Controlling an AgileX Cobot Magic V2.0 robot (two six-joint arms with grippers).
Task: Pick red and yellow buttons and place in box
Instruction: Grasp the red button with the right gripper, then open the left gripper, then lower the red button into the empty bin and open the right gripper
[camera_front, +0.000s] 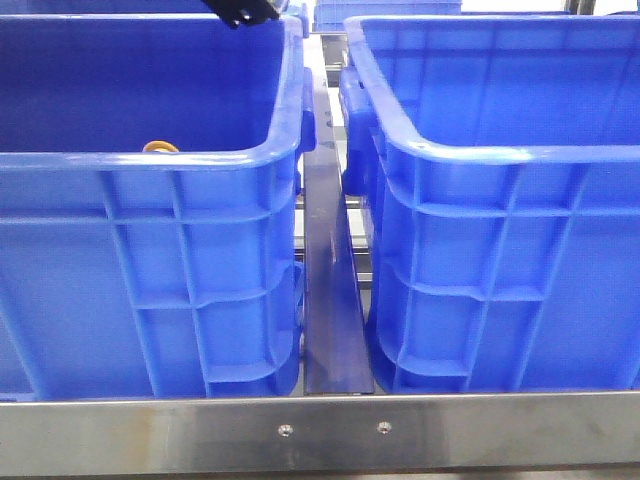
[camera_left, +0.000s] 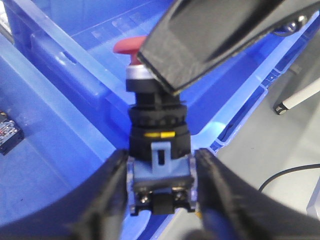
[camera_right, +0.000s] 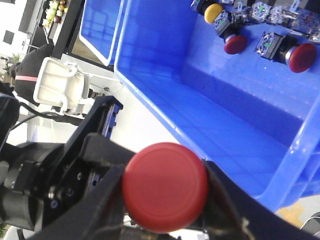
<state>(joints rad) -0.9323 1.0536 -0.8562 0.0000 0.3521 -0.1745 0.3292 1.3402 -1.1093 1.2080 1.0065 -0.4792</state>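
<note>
In the left wrist view the left gripper (camera_left: 161, 197) is clenched on a red push button (camera_left: 156, 125), its two fingers (camera_left: 107, 192) pressing the pale-blue base from either side while the red cap points toward 12 o'clock, above a blue crate (camera_left: 60, 65). In the right wrist view the right gripper (camera_right: 165, 200) grasps the same red button (camera_right: 165, 186), cap facing the camera; at 1 o'clock inside the box (camera_right: 210, 105) lie a yellow button (camera_right: 212, 12) and two more red ones (camera_right: 235, 44). The front view shows two blue crates (camera_front: 150, 250) side by side, with something orange (camera_front: 160, 147) peeking over the left crate's near rim.
</note>
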